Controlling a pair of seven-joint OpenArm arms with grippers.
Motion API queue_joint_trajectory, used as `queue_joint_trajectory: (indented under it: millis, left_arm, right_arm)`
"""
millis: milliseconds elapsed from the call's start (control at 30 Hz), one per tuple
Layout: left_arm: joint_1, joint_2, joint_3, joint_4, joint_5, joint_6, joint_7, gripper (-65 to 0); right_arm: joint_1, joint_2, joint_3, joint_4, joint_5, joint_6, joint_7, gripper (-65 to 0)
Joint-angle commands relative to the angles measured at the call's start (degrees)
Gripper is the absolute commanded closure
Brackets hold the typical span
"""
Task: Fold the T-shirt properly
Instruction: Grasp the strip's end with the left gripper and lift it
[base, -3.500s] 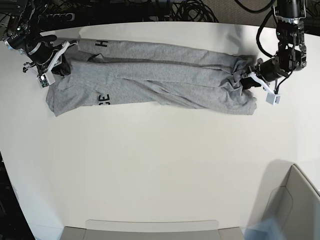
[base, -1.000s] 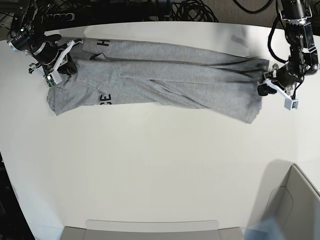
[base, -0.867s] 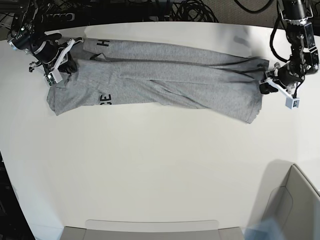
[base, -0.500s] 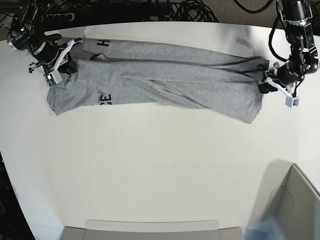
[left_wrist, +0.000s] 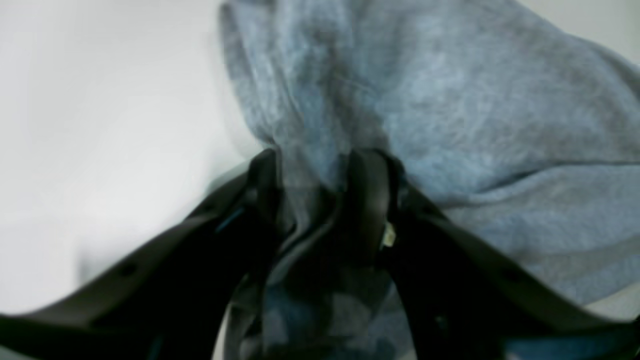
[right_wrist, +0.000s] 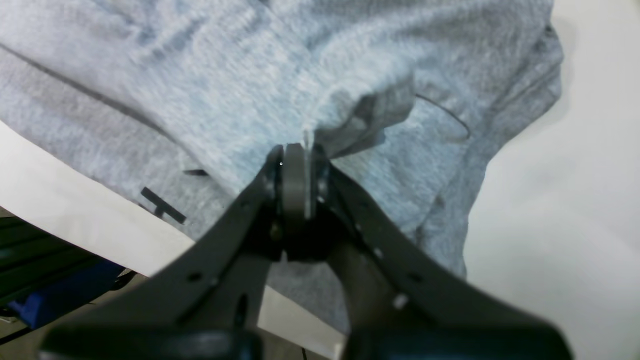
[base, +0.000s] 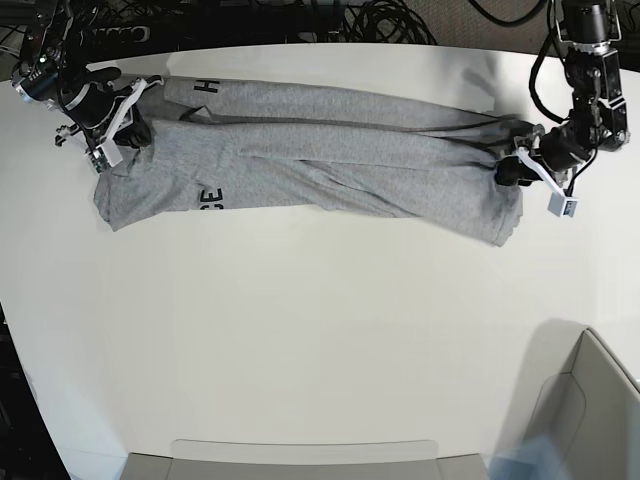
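Cloth fills the left wrist view: the T-shirt (left_wrist: 440, 130) bunches up between the two black fingers (left_wrist: 370, 200) of the left tool (left_wrist: 315, 195), which stand spread with grey fabric lying in the gap; the picture is blurred, so whether they squeeze it I cannot tell.

Right wrist view: the right tool (right_wrist: 295, 170) is clenched, its tips pressed together on a raised fold of the T-shirt (right_wrist: 350, 60), with black lettering (right_wrist: 162, 205) on the cloth near the worktop's (right_wrist: 575, 200) edge.

Base view: the T-shirt (base: 330, 160) lies stretched in a long band across the far part of the white worktop (base: 320, 340), the right tool (base: 112, 128) at one end and the left tool (base: 515, 165) at the other. A grey bin (base: 585, 410) sits at the near corner.
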Motion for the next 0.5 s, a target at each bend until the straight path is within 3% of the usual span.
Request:
queue_joint_trajectory:
  millis: [0,267,467]
  left_arm:
    - [0.2,-0.9,-0.1,0.4,0.5,0.2,1.2,-23.3]
    - [1.8,-0.9,0.1,0.4,0.5,0.0,1.7,-22.1]
    - [2.0,0.2,3.3,0.2,0.5,-0.1,1.7,-6.8]
  right_arm:
    - [0.0,0.6,0.4,0.8,0.8,1.1,1.0,0.0]
    - [0.0,0.6,0.5,0.8,0.8,1.1,1.0,0.0]
    - [0.3,0.7,0.5,0.8,0.8,1.1,1.0,0.0]
